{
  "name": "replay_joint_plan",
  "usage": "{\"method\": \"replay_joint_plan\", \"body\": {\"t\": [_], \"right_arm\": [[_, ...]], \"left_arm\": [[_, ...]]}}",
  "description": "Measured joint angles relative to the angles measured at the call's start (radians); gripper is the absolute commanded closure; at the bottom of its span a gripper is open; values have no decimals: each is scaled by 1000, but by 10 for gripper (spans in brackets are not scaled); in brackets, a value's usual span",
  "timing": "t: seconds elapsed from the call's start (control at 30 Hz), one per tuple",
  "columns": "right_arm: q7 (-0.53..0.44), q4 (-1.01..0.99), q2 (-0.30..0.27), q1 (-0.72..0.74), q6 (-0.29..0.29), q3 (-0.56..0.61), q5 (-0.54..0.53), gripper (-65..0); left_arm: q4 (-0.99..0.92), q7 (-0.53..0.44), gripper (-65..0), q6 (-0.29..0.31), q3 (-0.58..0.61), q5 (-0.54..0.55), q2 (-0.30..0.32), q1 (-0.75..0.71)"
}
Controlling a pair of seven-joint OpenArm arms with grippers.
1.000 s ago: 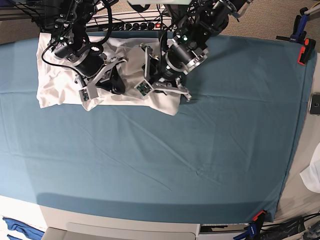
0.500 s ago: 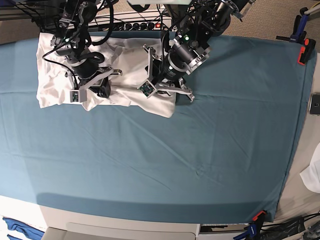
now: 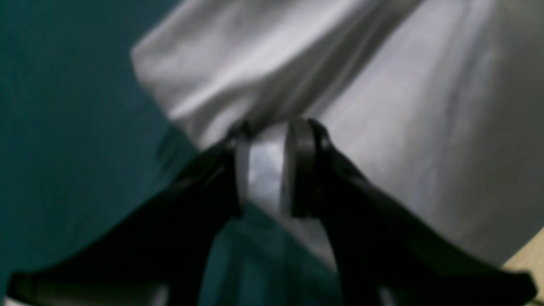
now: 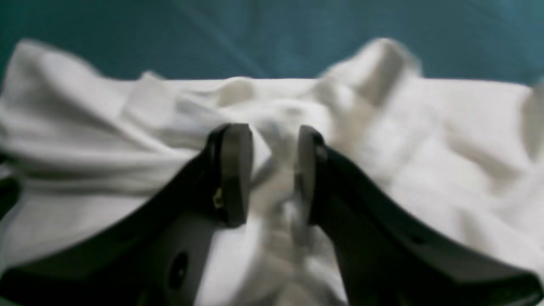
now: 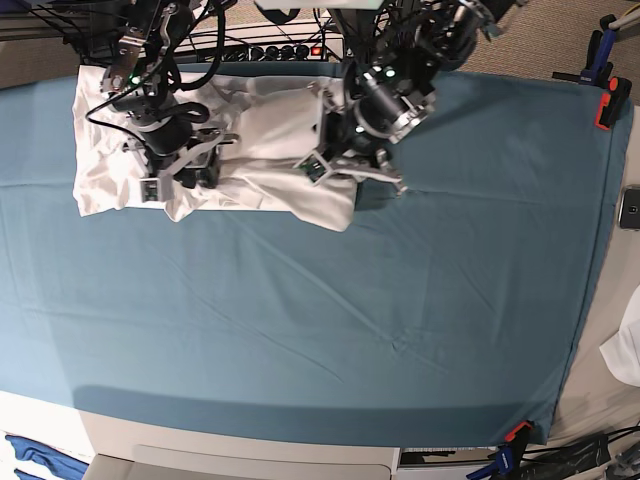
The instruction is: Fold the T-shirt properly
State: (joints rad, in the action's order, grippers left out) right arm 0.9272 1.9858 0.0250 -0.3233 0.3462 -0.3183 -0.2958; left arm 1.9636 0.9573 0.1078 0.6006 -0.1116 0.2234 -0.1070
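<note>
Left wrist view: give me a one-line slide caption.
Left gripper pinches a fold of the white T-shirt at its edge above the teal tablecloth.

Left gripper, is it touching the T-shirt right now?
Touching. The left wrist view shows the left gripper with a fold of the T-shirt pinched between its two fingers.

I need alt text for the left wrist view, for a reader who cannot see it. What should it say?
Blurred close-up: the left gripper has its two black fingers closed on a fold of the white T-shirt, near the shirt's edge. The teal tablecloth fills the left side and shows again below the fingers.
</note>
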Motion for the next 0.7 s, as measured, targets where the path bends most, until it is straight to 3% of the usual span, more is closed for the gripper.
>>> {"method": "replay_joint_plan", "body": {"t": [0.1, 0.3, 0.43, 0.7], "right_arm": [[-9, 0, -1, 5, -50, -61, 11, -190], [-19, -1, -3, 16, -51, -193, 1, -190], [-19, -2, -44, 40, -47, -265, -88, -190], [21, -2, -142, 77, -28, -468, -98, -191]], "left_arm": [[0, 0, -170, -30, 0, 3, 37, -1], [0, -2, -170, -37, 0, 0, 51, -1], [0, -12, -170, -42, 0, 0, 51, -1], [24, -8, -170, -111, 0, -124, 52, -1]]}}
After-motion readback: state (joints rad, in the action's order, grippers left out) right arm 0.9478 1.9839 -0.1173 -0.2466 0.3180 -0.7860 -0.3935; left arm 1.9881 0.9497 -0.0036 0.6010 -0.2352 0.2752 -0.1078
